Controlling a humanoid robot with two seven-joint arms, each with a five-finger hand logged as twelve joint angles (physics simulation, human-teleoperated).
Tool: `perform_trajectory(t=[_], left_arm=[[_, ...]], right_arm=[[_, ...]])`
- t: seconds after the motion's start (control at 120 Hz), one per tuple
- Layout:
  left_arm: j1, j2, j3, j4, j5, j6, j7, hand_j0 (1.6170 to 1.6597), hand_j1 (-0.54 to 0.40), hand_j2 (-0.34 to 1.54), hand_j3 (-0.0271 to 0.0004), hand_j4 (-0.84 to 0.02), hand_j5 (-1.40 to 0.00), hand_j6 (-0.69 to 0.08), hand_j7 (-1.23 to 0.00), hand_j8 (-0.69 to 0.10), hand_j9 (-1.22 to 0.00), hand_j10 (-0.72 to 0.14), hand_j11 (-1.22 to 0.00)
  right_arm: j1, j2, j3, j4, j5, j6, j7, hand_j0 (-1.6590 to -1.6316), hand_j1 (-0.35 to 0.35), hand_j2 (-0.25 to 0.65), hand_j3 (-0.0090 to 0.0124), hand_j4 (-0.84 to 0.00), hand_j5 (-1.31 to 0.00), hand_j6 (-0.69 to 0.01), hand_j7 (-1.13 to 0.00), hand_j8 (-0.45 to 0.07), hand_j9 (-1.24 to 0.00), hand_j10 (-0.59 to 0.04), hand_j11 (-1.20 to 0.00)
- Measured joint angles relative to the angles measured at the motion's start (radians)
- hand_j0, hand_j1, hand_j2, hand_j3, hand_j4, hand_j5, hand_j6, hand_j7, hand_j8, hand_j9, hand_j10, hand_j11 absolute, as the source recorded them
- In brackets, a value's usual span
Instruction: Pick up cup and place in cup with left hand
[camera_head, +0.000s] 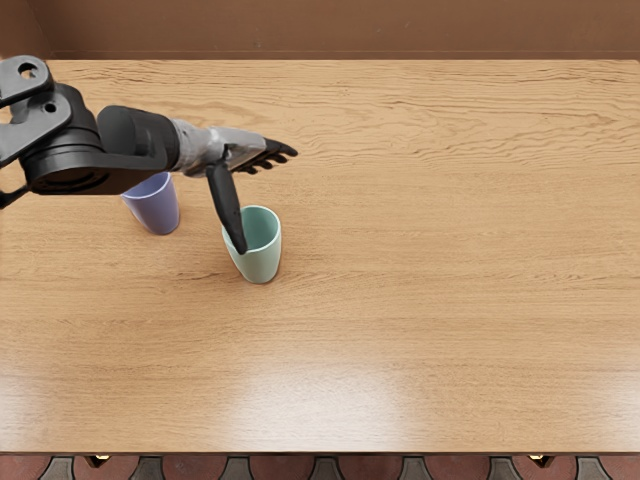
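Black forearm (72, 150) reached nearest me, its left hand (228, 152) empty, fingers (281, 148) extended, thumb (226, 203) parted from them. The green cup (260, 264) stood by that thumb, the purple cup (158, 209) back near the wrist (187, 146), partly hidden. One sideways sweep, I judged, and the thumb might tip the green cup.

No text, label, brand, number or sign could be read.
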Motion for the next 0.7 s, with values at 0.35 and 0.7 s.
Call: perform_trajectory(t=[0.35, 0.7], left_arm=[[0.013, -0.045, 0.094, -0.025, 0.077, 0.126, 0.0, 1.6581, 0.317, 0.01, 0.0, -0.029, -0.04, -0.03, -0.04, -0.03, -0.04, -0.029, -0.04], [0.007, -0.061, 0.16, -0.046, 0.109, 0.211, 0.0, 1.6581, 0.3, 0.01, 0.0, -0.044, -0.05, -0.044, -0.05, -0.044, -0.05, -0.043, -0.05]], right_arm=[[0.001, 0.0, 0.0, 0.0, 0.0, 0.003, 0.0, -1.6581, -0.349, 0.0, 0.0, 0.0, 0.0, 0.0, 0.0, 0.0, 0.0, 0.0, 0.0], [0.002, 0.0, 0.0, 0.0, 0.0, 0.003, 0.0, -1.6581, -0.349, 0.0, 0.0, 0.0, 0.0, 0.0, 0.0, 0.0, 0.0, 0.0, 0.0]])
